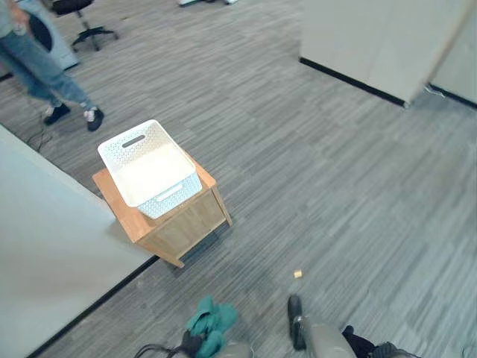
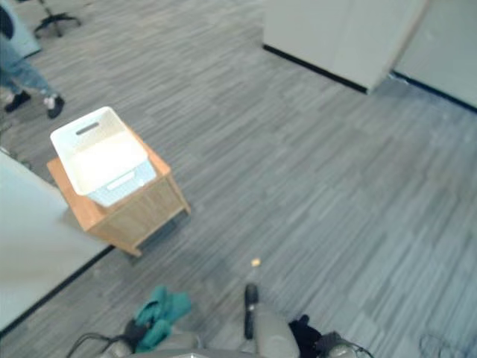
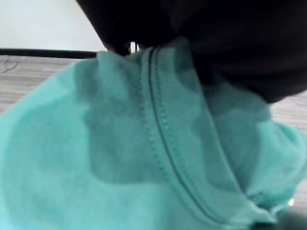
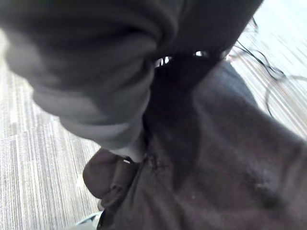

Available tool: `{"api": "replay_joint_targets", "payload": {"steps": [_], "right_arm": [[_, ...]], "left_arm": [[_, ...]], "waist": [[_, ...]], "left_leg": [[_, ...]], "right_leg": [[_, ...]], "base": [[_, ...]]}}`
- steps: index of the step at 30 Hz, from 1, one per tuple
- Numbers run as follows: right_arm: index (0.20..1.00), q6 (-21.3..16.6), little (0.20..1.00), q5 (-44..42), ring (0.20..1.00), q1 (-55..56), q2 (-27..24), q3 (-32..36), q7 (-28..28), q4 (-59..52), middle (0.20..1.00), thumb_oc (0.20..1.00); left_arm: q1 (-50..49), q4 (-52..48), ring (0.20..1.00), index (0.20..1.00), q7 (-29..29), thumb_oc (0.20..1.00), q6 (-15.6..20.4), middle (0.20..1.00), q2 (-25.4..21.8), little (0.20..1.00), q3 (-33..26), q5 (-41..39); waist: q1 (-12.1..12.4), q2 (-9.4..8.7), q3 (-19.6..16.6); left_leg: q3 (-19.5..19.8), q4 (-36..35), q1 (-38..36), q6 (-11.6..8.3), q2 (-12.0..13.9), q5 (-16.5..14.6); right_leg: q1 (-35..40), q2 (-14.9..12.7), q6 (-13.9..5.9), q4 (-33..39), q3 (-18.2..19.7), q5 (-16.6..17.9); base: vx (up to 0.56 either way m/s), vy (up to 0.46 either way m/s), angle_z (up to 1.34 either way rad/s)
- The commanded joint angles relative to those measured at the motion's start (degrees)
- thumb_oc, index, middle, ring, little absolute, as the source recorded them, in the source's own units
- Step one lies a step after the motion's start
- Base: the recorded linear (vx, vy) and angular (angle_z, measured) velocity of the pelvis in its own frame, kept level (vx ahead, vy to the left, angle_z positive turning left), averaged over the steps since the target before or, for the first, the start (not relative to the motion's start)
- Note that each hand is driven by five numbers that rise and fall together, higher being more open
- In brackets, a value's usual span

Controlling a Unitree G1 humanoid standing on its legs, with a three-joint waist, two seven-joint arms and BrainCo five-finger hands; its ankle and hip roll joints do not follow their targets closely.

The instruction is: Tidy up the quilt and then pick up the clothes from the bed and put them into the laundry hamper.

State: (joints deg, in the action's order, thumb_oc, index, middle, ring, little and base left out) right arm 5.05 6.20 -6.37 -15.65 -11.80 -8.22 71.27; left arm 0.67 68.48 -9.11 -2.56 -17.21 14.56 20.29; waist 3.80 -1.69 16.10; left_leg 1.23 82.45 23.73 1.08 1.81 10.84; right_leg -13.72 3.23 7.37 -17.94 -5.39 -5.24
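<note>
A white slotted laundry hamper [image 1: 176, 197] stands on a low wooden side table [image 1: 186, 225] beside a white partition; nothing shows inside it. At the lower edge of the eye views my left hand [image 1: 191, 344] is shut on a bunched teal garment [image 1: 212, 321], held above the carpet short of the table. In the left wrist view the teal garment [image 3: 120, 158] hangs right in front of the camera and hides the fingers. My right hand [image 2: 333, 347] sits low at the right with a dark garment [image 2: 304, 330] bunched in it. That dark garment [image 4: 230, 158] drapes across the right wrist view.
A person [image 1: 45, 71] in jeans stands beyond the hamper at the far left, next to an office chair [image 1: 86, 22]. White partition panels [image 1: 373, 37] stand at the far right. Grey carpet spreads between, with a small yellow scrap [image 1: 297, 274] on it.
</note>
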Motion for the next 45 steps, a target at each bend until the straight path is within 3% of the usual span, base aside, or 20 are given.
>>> {"api": "replay_joint_targets", "payload": {"steps": [1,2,4,5,6,8,10,11,14,18,20,21,23,26,30,33,34,41,43,45], "right_arm": [[0.2,-0.6,0.2,0.3,0.2,-0.8,-5.2,-3.9,-0.2,-4.8,0.2,0.2],[0.2,-0.6,0.2,0.3,0.2,-0.8,-5.2,-3.9,-0.2,-4.8,0.2,0.2],[0.2,-1.3,0.2,0.2,0.2,-0.9,-5.2,-3.7,-0.7,-4.9,0.2,0.2],[0.2,-1.3,0.2,0.2,0.2,-0.9,-5.2,-3.7,-0.7,-4.9,0.2,0.2],[0.2,-0.9,0.2,0.7,0.2,-1.0,-5.4,-3.2,-1.2,-4.7,0.2,0.2],[0.2,-0.9,0.2,1.4,0.2,-0.8,-5.1,-3.3,-0.5,-4.5,0.2,0.2],[0.2,-1.1,0.2,2.7,0.2,-0.4,-4.2,-3.4,-0.3,-3.6,0.2,0.2],[0.2,-0.9,0.2,1.9,0.2,-0.1,-3.5,-2.1,0.1,-3.2,0.2,0.2],[0.2,-0.9,0.2,1.4,0.2,-0.1,-2.7,-1.6,0.2,-4.0,0.2,0.2],[0.2,-1.2,0.2,1.1,0.2,0.7,-2.8,-2.2,0.2,-3.6,0.2,0.2],[0.2,-1.5,0.2,0.1,0.2,0.9,-3.4,-2.5,0.1,-3.4,0.2,0.2],[0.2,0.1,0.2,3.2,0.2,3.1,-4.8,-3.3,0.1,-0.9,0.2,0.2],[0.2,0.4,0.2,3.4,0.2,2.9,-4.1,-3.7,1.5,0.3,0.2,0.2],[0.2,-0.8,0.2,3.4,0.2,2.1,-4.0,-4.5,1.5,-0.3,0.2,0.2],[0.2,-1.2,0.2,2.5,0.2,1.2,-6.1,-3.1,1.0,-0.8,0.2,0.2],[0.2,-1.8,0.2,0.8,0.2,0.9,-6.4,-2.7,0.9,-1.9,0.2,0.2],[0.2,-2.0,0.2,0.1,0.2,1.2,-6.5,-1.5,0.9,-2.8,0.2,0.2],[0.2,-2.2,0.2,-1.0,0.2,2.0,-4.9,0.6,1.4,-4.2,0.2,0.2],[0.2,-2.1,0.2,-2.2,0.2,1.2,-3.1,0.8,1.7,-5.0,0.2,0.2],[0.2,-2.8,0.2,-3.7,0.2,0.2,-2.2,0.4,1.3,-7.8,0.2,0.2]], "left_arm": [[1.4,1.5,0.2,0.2,-0.8,0.2,-1.3,0.2,-0.8,0.2,-0.2,-1.7],[1.4,1.5,0.2,0.2,-0.8,0.2,-1.3,0.2,-0.8,0.2,-0.2,-1.7],[-0.3,1.7,0.2,0.2,-0.3,0.2,-0.8,0.2,0.6,0.2,-0.7,-1.6],[-0.3,1.7,0.2,0.2,-0.3,0.2,-0.8,0.2,0.6,0.2,-0.7,-1.6],[-1.2,1.4,0.2,0.2,-0.2,0.2,-1.4,0.2,0.8,0.2,-1.2,-1.1],[-1.9,2.0,0.2,0.2,0.5,0.2,-1.8,0.2,0.6,0.2,-1.6,-0.7],[-1.6,3.1,0.2,0.2,0.6,0.2,-1.7,0.2,0.8,0.2,-1.5,-0.9],[-1.0,3.3,0.2,0.2,1.0,0.2,-1.8,0.2,0.5,0.2,-1.7,-0.7],[0.2,2.2,0.2,0.2,0.6,0.2,-2.2,0.2,0.0,0.2,-1.0,-1.3],[2.2,0.9,0.2,0.2,0.4,0.2,-1.6,0.2,-0.7,0.2,1.0,-1.3],[4.1,0.2,0.2,0.2,0.0,0.2,-0.5,0.2,-0.8,0.2,2.6,-0.8],[5.0,0.4,0.2,0.2,-0.1,0.2,-1.5,0.2,-1.4,0.2,3.1,1.4],[4.4,1.4,0.2,0.2,0.0,0.2,-1.1,0.2,-1.1,0.2,2.1,0.6],[4.5,1.8,0.2,0.2,-0.8,0.2,0.3,0.2,0.1,0.2,1.4,-3.6],[3.5,2.5,0.2,0.2,-1.7,0.2,0.0,0.2,0.2,0.2,-0.5,-5.0],[1.7,3.6,0.2,0.2,-2.0,0.2,-0.5,0.2,-0.3,0.2,-2.7,-5.7],[0.2,4.5,0.2,0.2,-1.7,0.2,-0.8,0.2,-0.3,0.2,-3.8,-5.6],[-2.2,7.1,0.2,0.2,-1.1,0.2,-1.9,0.2,0.2,0.2,-6.0,-5.3],[-2.0,7.3,0.2,0.2,-0.3,0.2,-2.8,0.2,-0.7,0.2,-5.8,-3.8],[-1.0,6.3,0.2,0.2,-0.1,0.2,-2.7,0.2,-1.7,0.2,-3.9,-2.7]], "waist": [[0.9,0.84,1.4],[0.9,0.62,1.4],[3.2,1.23,-0.7],[3.3,1.14,-0.7],[4.0,1.35,-2.0],[4.3,0.39,-3.1],[4.9,-1.66,-3.9],[3.5,-1.63,-3.0],[1.0,0.5,-1.9],[-1.0,1.45,-0.7],[-2.8,0.16,-0.2],[-5.0,-0.73,0.0],[-5.0,-1.23,0.0],[-4.5,-1.55,-0.5],[-3.1,-2.22,-0.2],[-1.9,-1.64,-1.4],[-1.5,-0.46,-2.4],[-1.8,-0.67,-5.8],[-3.4,-1.13,-4.3],[-5.2,-0.22,-2.5]], "left_leg": [[-6.4,-41.8,-7.5,-2.81,1.4,-10.5],[-6.5,-42.3,-7.7,-2.77,1.2,-10.2],[-17.0,-65.7,-7.5,-2.57,1.5,-9.3],[-17.1,-66.3,-7.7,-2.54,1.4,-8.9],[-26.2,-73.1,-8.2,-3.57,3.3,-7.6],[-27.6,-76.3,-11.2,-2.28,2.0,-9.2],[-24.4,-76.6,-13.0,1.33,-2.1,-11.0],[-23.6,-78.2,-16.5,3.49,-3.3,-11.8],[-19.7,-82.6,-22.7,4.1,-2.3,-12.1],[-12.2,-84.8,-27.8,3.3,-2.3,-12.7],[-4.3,-85.1,-30.2,1.03,-2.8,-14.6],[1.7,-85.3,-33.7,-0.31,-1.6,-18.0],[3.5,-83.8,-34.6,-0.52,-1.4,-19.1],[6.9,-71.5,-30.4,-2.37,-2.3,-18.7],[-9.1,-59.2,-17.7,-3.78,4.4,-13.4],[-16.2,-69.1,-14.3,-4.24,5.6,-12.6],[-20.4,-77.0,-14.5,-5.65,6.9,-7.9],[-21.1,-83.7,-18.8,-5.59,5.9,-7.4],[-20.7,-86.8,-24.9,-2.6,2.8,-9.9],[-19.5,-87.5,-26.5,-1.57,3.8,-10.4]], "right_leg": [[18.9,-7.6,-10.88,20.4,0.1,0.9],[18.9,-7.9,-10.91,20.4,0.1,1.0],[25.4,-6.6,-12.03,21.6,-2.6,-3.1],[25.3,-6.7,-12.03,21.6,-2.5,-3.0],[29.1,-5.8,-12.67,21.6,-5.3,-5.7],[29.9,-6.1,-13.89,20.0,-5.8,-6.7],[27.4,-8.0,-17.27,5.9,-8.0,-1.4],[21.3,-10.7,-21.56,-9.3,-9.0,9.4],[12.2,-12.1,-20.56,-22.6,-7.4,10.5],[5.3,-12.8,-17.14,-17.5,-5.1,5.4],[5.2,-10.2,-17.04,4.6,1.8,3.7],[3.9,-8.3,-19.56,15.5,11.2,7.2],[1.8,-7.3,-20.13,12.8,12.4,8.4],[6.8,-8.9,-16.91,13.4,7.9,6.0],[15.6,-12.4,-14.59,18.8,-3.6,3.3],[20.2,-12.3,-15.15,21.4,-8.3,1.5],[22.3,-12.0,-15.6,21.2,-11.3,-0.2],[25.4,-15.3,-17.53,13.3,-15.2,-2.1],[18.7,-19.0,-18.96,-4.7,-11.1,3.9],[9.2,-16.0,-17.74,-15.5,-5.3,6.2]], "base": [[0.63,-0.007,-0.31],[0.84,0.083,-0.15],[0.69,0.053,0.0],[0.61,0.043,0.27],[0.42,0.043,0.47],[0.57,0.097,0.63],[0.61,0.152,0.83],[0.47,0.139,0.86],[0.38,0.064,0.86],[0.42,-0.095,1.32],[0.91,-0.471,2.0],[0.77,-0.444,2.17],[0.48,-0.318,2.26],[0.39,-0.281,1.55],[0.21,-0.225,1.57],[0.35,-0.006,1.39],[0.35,0.083,0.46],[0.33,0.161,0.64],[0.36,0.329,0.28],[0.3,0.231,0.37]]}}
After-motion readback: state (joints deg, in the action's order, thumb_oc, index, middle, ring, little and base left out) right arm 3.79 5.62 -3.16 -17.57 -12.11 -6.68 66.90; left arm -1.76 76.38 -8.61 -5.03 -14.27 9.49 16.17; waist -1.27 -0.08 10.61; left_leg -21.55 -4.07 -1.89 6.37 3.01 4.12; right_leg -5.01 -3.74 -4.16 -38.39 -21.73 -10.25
